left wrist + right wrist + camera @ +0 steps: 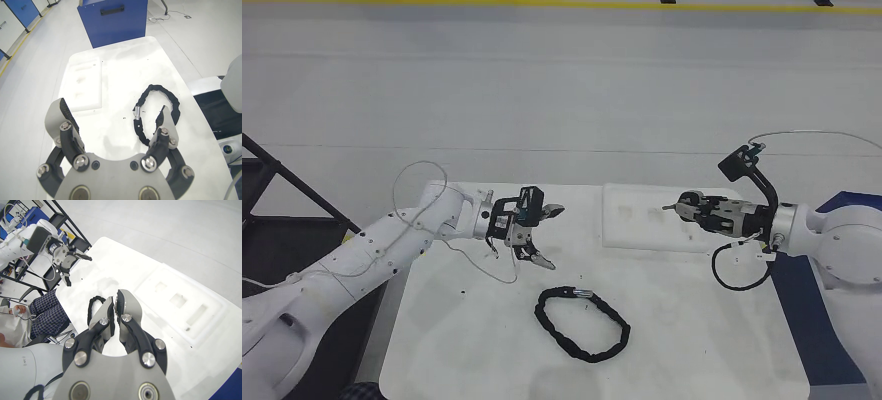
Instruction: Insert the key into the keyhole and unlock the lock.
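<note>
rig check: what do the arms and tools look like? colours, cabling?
The left arm and right arm have white, rounded shells. The left tool and right tool have silver-grey fingers, black ribbed pads, black linkages, silver bolts and a grey base plate. A thin pale cable loops off the left arm; a black cable loops under the right wrist.

This was a robot lab or test hall. Beyond the left pincer (113, 104) stood a blue cabinet (117, 24) with a black handle, blue partition panels (26, 13) off to its side, and loose cables (170, 15) on a broad pale floor (189, 37) marked by a yellow line (542, 5). Behind that pincer rose a black metal rack (59, 218).
</note>
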{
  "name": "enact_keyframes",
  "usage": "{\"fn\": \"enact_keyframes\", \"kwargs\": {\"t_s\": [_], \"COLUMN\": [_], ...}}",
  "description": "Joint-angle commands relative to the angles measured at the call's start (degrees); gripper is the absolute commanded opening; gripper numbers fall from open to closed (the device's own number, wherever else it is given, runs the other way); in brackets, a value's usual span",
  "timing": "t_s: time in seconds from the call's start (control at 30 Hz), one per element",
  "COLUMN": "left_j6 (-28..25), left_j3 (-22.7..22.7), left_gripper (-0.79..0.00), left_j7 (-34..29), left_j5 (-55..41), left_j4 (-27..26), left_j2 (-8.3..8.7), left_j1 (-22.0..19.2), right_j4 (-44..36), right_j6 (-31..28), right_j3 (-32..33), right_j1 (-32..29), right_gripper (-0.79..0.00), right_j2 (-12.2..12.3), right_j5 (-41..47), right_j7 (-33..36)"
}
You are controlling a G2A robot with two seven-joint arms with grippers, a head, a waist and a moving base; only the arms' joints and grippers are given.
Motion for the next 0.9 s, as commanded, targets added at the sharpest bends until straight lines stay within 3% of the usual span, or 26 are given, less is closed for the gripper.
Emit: {"fn": "enact_keyframes", "kwargs": {"t_s": [0.0, 0.23, 0.57, 0.87], "left_j6": [-0.1, -1.6, -2.9, -2.9], "left_j3": [0.3, 1.8, 4.8, 4.8], "left_gripper": [0.0, 0.0, 0.0, 0.0], "left_j7": [2.3, 5.7, 5.1, 5.1], "left_j5": [2.3, 8.3, 10.1, 10.1], "left_j4": [1.4, 6.2, 12.4, 12.4], "left_j2": [-1.08, -4.87, -9.82, -9.82], "left_j1": [0.9, 2.9, 3.3, 3.3], "right_j4": [0.0, 0.0, 0.0, 0.0], "right_j6": [0.0, 0.0, 0.0, 0.0], "right_j3": [0.0, 0.0, 0.0, 0.0], "right_j1": [0.0, 0.0, 0.0, 0.0], "right_gripper": [-0.785, -0.785, -0.785, -0.785], "right_j2": [0.0, 0.0, 0.0, 0.0], "right_j5": [0.0, 0.0, 0.0, 0.0], "right_j7": [0.0, 0.0, 0.0, 0.0]}}
